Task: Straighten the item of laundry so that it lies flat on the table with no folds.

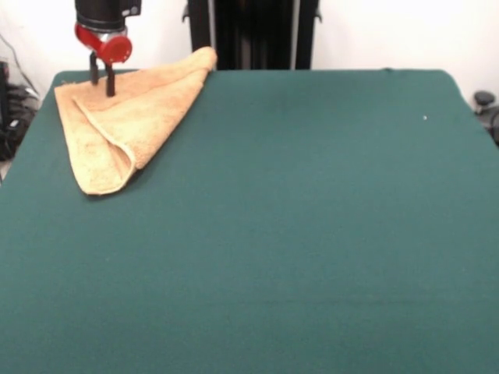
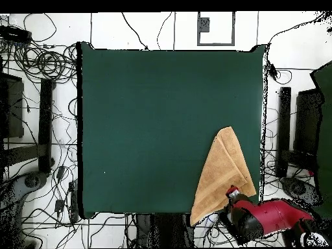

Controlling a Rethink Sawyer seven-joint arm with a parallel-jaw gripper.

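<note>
The orange-tan towel [image 1: 129, 117] lies folded into a rough triangle at the far left corner of the green table [image 1: 312, 218], with a doubled layer and a rolled edge along its left side. One corner reaches past the table's far edge. My gripper [image 1: 102, 87] hangs over the towel's far left part, its two dark fingers slightly apart with tips at the cloth, holding nothing. In the overhead view the towel [image 2: 220, 175] sits at the table's [image 2: 155, 117] lower right, with the gripper [image 2: 231, 192] at its lower right edge.
The robot's black pedestal [image 1: 253, 31] stands behind the table's far edge. Cables [image 2: 45, 61] and equipment lie on the floor around the table. The red arm [image 2: 272, 217] reaches in from the lower right of the overhead view.
</note>
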